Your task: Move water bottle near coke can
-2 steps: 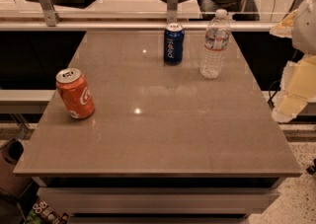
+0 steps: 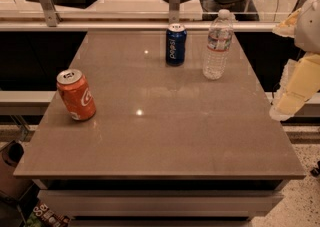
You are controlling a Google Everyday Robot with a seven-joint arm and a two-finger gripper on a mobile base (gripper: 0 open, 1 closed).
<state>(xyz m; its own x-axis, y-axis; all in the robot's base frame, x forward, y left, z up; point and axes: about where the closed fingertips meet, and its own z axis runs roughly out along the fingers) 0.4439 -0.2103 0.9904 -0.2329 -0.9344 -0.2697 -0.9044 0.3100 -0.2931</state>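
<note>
The water bottle [image 2: 217,45], clear ribbed plastic with a white cap and a white-and-red label, stands upright at the far right of the table. The coke can [image 2: 76,95], orange-red with a silver top, stands near the table's left edge, far from the bottle. My gripper [image 2: 282,108] hangs off the table's right side, blurred and pale yellow, lower than the bottle and to its right, touching nothing.
A dark blue Pepsi can [image 2: 175,44] stands just left of the bottle at the back. The brown table [image 2: 160,136] ends at a metal rail with posts [image 2: 174,1] along its far edge. The floor lies beyond the right edge.
</note>
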